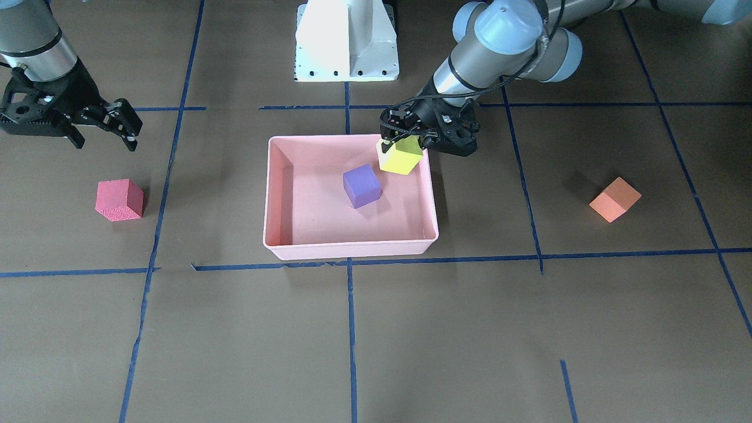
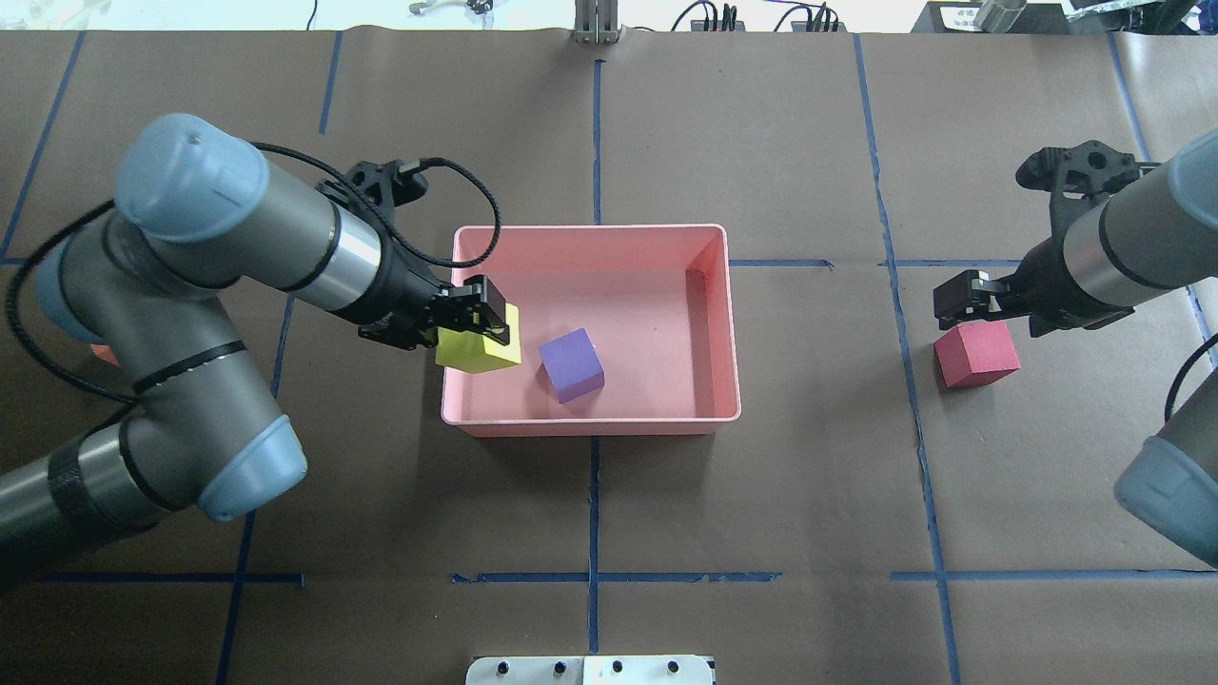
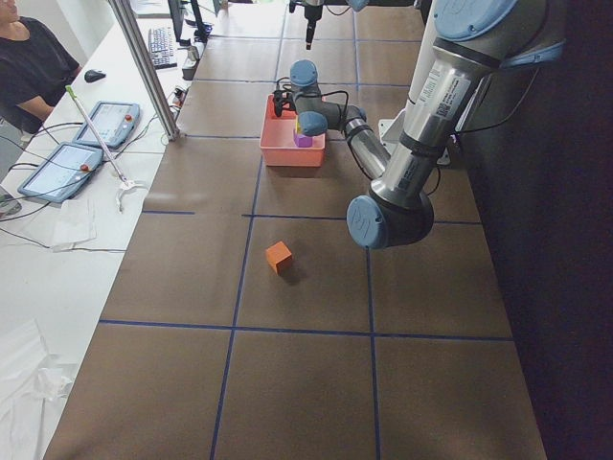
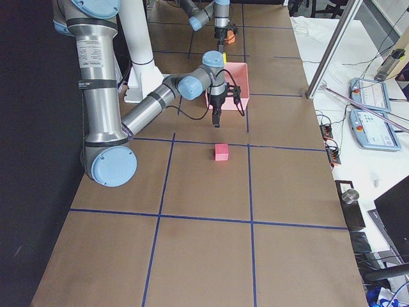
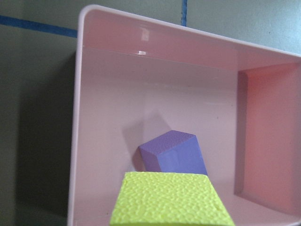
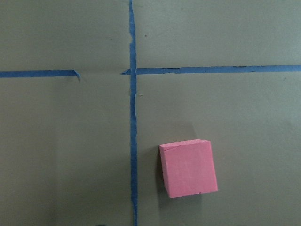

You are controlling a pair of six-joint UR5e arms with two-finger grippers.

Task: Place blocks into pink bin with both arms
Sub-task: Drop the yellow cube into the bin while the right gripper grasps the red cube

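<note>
One release due, I judge: my left claw (image 1: 402, 144) pinches the yellow-green cube (image 1: 401, 158) over the pink bin (image 1: 352, 249), at its left edge; my right claw (image 1: 106, 141) hangs spread.

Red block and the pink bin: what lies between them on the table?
Only bare brown paper crossed by one blue tape line lies between the red block and the pink bin. The overhead exterior view shows it.
</note>
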